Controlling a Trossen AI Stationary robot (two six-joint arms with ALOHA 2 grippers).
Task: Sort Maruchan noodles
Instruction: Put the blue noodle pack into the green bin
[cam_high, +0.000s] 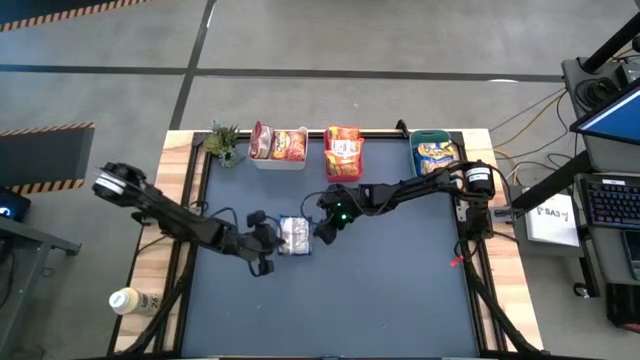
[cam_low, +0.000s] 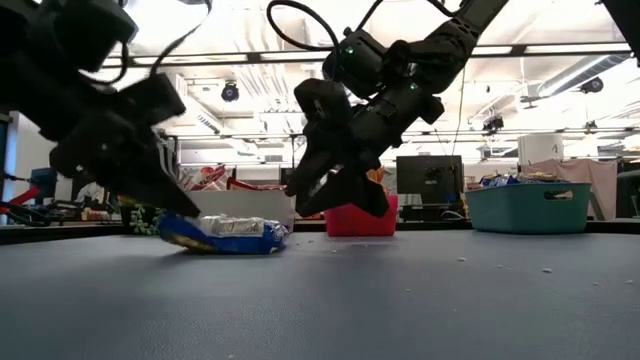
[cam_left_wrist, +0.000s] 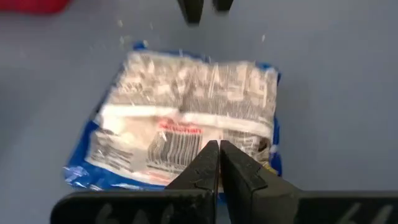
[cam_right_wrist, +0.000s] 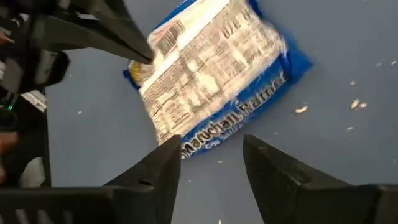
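Blue packet (cam_high: 296, 237): one, flat on the worktop (cam_high: 400, 290).
Left gripper (cam_high: 268, 240): jaws closed, tips pressing its edge.
Right gripper (cam_high: 326, 226): jaws parted, empty.

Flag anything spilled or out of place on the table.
One blue noodle packet lies loose mid-table, printed back facing up, between the shut left end effector and the open right end effector. Pale crumbs are scattered on the mat around it.

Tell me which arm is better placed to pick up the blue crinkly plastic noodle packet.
Probably the right. The right gripper hangs open just above the blue crinkly plastic noodle packet, while the left gripper is shut, its tips against the packet's edge.
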